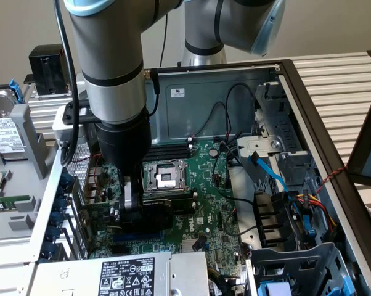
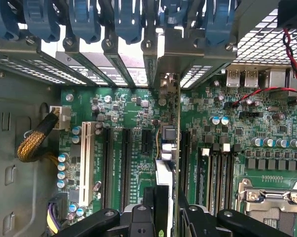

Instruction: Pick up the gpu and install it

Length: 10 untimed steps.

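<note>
Open PC case [image 1: 222, 98] with the green motherboard [image 1: 213, 185] inside, and the gripper [image 2: 166, 215] is down in there clamped on the gpu [image 2: 167, 148], which stands on edge among the expansion slots [image 2: 126, 163].

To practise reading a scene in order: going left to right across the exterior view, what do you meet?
From the left: hard drive, graphics card held in the gripper, processor socket, blue cable, red and yellow wires.
</note>
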{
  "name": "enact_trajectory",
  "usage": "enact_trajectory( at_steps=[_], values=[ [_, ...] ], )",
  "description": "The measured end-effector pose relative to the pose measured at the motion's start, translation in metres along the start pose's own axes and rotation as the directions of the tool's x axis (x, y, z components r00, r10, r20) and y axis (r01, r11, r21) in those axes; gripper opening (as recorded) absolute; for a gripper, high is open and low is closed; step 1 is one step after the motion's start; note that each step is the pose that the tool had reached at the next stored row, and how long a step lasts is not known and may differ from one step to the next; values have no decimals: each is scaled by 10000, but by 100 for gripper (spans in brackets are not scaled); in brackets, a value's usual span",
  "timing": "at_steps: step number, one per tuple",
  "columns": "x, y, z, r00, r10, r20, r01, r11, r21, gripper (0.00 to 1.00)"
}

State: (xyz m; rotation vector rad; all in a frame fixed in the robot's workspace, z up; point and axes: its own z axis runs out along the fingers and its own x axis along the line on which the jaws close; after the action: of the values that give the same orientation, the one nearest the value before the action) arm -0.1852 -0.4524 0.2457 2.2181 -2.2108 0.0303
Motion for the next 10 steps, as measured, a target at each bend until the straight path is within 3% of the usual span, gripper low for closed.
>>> enact_trajectory(
  at_steps=[10],
  values=[
    [4,0,0,10000,-24,0,24,10000,1,27]
  ],
)
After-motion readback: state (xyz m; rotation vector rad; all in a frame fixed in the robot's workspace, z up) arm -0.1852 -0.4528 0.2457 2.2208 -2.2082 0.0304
